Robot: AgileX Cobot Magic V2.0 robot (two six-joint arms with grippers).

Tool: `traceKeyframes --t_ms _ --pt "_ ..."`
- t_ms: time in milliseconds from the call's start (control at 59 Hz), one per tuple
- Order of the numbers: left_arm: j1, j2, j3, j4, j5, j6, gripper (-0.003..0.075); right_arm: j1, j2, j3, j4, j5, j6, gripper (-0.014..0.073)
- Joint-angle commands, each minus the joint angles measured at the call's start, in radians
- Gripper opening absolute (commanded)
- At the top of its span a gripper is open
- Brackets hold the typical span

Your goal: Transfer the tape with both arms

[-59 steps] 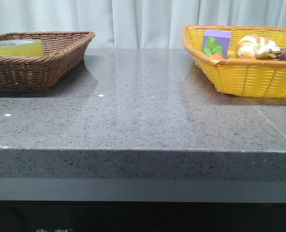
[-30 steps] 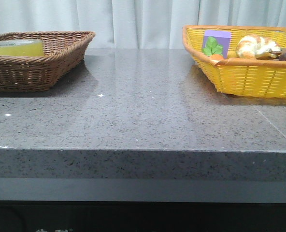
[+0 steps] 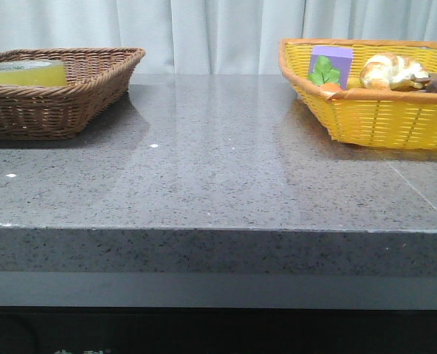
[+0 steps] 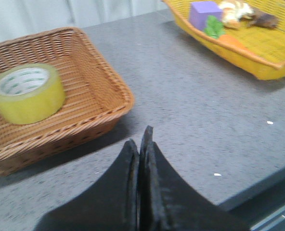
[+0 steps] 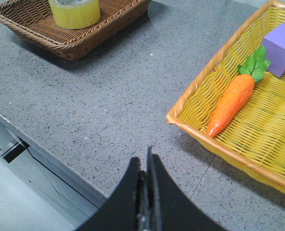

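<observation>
The tape (image 3: 25,71), a translucent yellow roll with a white core, lies flat inside the brown woven basket (image 3: 93,88) at the table's far left. It also shows in the left wrist view (image 4: 29,92) and the right wrist view (image 5: 75,10). My left gripper (image 4: 139,143) is shut and empty, above the bare table near the brown basket's (image 4: 99,91) corner. My right gripper (image 5: 145,159) is shut and empty, above the table's front edge beside the yellow basket (image 5: 205,130). Neither gripper shows in the front view.
The yellow woven basket (image 3: 373,118) stands at the far right and holds a purple block (image 3: 331,59), a toy carrot (image 5: 231,101) and a bread-like item (image 3: 392,70). The grey stone table (image 3: 218,162) lies between the baskets; its front edge drops off near my right gripper.
</observation>
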Motion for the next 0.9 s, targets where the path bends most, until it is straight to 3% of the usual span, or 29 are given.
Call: traceKeyframes --t_ms 0,288,576,881 --pt "0.069 -0.062 0.035 -0.013 -0.102 -0.01 -0.002 -0.005 -0.002 -0.024 -0.009 -0.068 0.0 -0.0116" --pt "0.23 -0.317 0.35 -0.139 -0.325 -0.01 -0.002 -0.005 -0.002 -0.024 -0.009 -0.068 0.0 -0.0116" --pt "0.276 -0.454 0.567 -0.194 -0.509 -0.01 -0.002 -0.005 -0.002 -0.024 -0.009 -0.068 0.0 -0.0116" --pt "0.276 -0.452 0.563 -0.19 -0.478 -0.01 -0.002 -0.005 0.0 -0.024 -0.009 -0.069 0.0 -0.0116"
